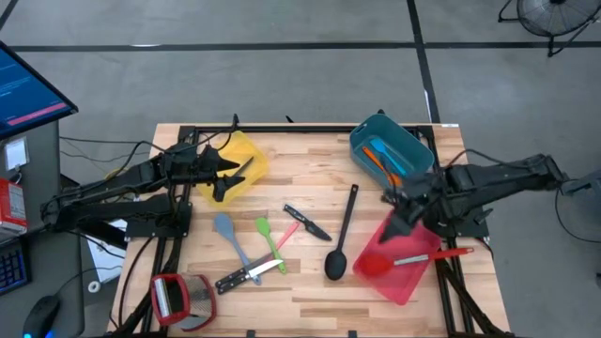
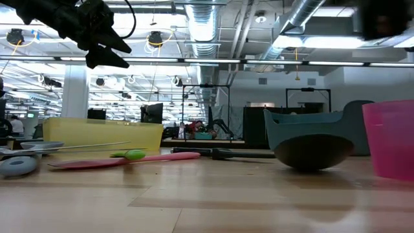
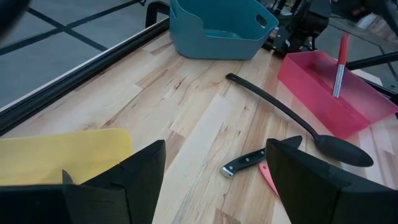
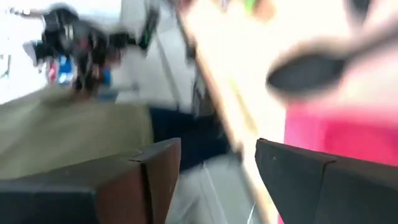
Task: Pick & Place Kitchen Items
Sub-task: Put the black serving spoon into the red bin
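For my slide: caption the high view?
Two open grippers, left over yellow bin, right over red bin; utensils between.

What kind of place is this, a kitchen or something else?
Probably a robotics lab in an open industrial hall, not a kitchen. Bare ducts run overhead, a computer screen stands beside the wooden table, and utensils lie staged between plastic bins such as the yellow bin.

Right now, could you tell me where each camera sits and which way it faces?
High view: overhead, straight down; both arms, table.
Low view: tabletop height, level into the room; left gripper overhead.
Left wrist view: across the table; own open fingers.
Right wrist view: blurred; own open fingers.
Shared: black ladle, high and left wrist.
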Controlling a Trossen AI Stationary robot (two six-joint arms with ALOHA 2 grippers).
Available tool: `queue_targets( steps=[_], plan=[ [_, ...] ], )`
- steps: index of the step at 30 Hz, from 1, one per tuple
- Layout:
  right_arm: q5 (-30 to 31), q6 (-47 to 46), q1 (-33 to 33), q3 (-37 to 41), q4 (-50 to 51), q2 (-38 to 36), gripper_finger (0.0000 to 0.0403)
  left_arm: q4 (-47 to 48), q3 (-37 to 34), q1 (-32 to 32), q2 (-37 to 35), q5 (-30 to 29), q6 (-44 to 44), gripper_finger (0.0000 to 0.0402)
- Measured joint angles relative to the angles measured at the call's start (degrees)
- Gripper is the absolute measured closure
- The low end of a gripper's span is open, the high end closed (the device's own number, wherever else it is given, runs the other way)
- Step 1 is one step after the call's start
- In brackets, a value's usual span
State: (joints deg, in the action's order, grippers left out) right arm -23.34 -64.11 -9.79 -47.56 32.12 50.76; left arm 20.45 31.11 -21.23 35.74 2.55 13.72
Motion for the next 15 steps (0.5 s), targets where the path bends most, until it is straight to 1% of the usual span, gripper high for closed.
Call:
queue_targets(
  steps=[3,5,10,15],
  plan=[
    [6.83,6.08,2.40,-4.19,2.12,4.73,0.0210,0.00,0.00,0.00,-0.01,0.02,0.02,0.0144],
    [9.17,7.29,4.28,-6.42,4.89,8.85,0.0220,0.02,0.00,0.00,-0.01,0.02,0.03,0.0144],
    [9.24,2.99,8.53,-10.63,9.28,21.29,0.0238,0.04,0.00,0.00,-0.01,0.02,0.17,0.0144],
    [9.18,3.35,10.61,-14.12,15.14,32.95,0.0239,0.05,0.00,0.00,0.00,0.03,0.17,0.0144]
  ],
)
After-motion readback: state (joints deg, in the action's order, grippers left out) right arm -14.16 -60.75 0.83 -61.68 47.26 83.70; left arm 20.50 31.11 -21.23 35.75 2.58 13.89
